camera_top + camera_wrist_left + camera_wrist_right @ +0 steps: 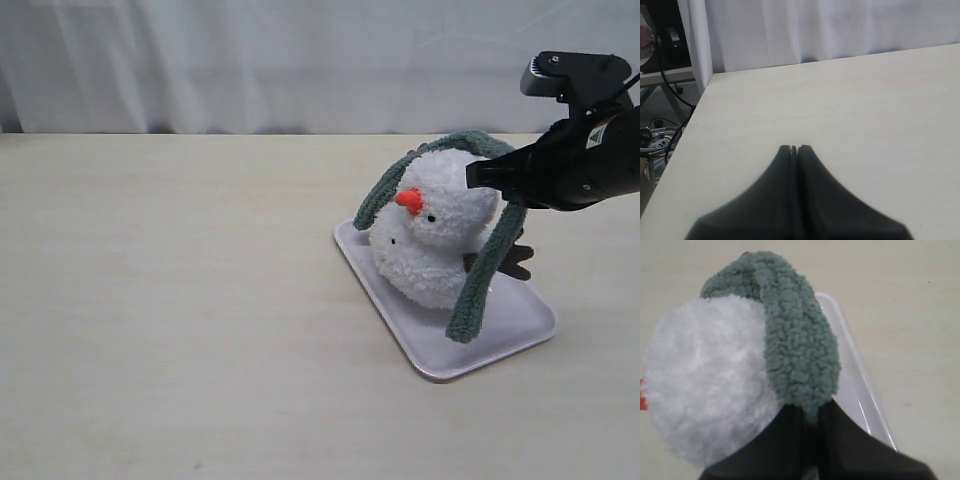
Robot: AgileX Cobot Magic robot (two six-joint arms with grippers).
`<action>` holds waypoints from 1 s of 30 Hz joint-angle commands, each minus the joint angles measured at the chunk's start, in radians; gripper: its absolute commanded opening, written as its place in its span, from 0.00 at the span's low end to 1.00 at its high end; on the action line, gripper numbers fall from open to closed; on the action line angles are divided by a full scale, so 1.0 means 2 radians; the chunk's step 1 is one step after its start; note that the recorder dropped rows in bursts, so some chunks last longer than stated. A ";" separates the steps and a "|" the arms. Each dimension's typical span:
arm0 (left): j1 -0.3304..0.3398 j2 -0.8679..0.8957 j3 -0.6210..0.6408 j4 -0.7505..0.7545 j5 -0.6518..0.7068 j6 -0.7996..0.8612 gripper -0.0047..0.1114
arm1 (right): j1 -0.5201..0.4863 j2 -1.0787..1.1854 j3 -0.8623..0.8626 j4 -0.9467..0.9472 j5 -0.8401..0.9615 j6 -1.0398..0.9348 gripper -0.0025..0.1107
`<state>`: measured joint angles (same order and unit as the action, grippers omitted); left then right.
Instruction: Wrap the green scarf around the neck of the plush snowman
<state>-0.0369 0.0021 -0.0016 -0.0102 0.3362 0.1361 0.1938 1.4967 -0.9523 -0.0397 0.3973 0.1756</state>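
The white plush snowman [435, 235] lies on a white tray [520, 325], orange nose [408, 201] pointing left. The grey-green scarf [480, 280] is draped over the back of its head, one end hanging at the left [372, 205], the other reaching the tray. My right gripper [478, 175] is at the head's right side, shut on the scarf. In the right wrist view the scarf [797, 350] arcs round the white head [705, 385] and runs between the right gripper [811, 412] jaws. The neck is hidden. My left gripper [794, 148] is shut and empty over bare table.
The cream table [170, 300] spreads to the left and front of the tray. A white curtain [250, 60] hangs behind. A brown twig arm [515, 262] pokes out beside the hanging scarf. In the left wrist view the table's edge [692, 107] shows, with cables beyond it.
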 commanded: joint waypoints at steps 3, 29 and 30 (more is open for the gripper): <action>-0.005 -0.001 0.001 0.000 -0.006 -0.001 0.04 | -0.003 0.044 0.000 0.003 0.015 0.002 0.16; -0.005 -0.001 0.001 0.000 -0.006 -0.001 0.04 | -0.003 -0.026 0.000 0.016 0.068 -0.011 0.49; -0.005 -0.001 0.001 0.000 -0.006 -0.001 0.04 | -0.003 -0.032 0.000 0.016 0.073 -0.013 0.49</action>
<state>-0.0369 0.0021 -0.0016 -0.0102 0.3362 0.1361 0.1938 1.4667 -0.9523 -0.0087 0.5092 0.1693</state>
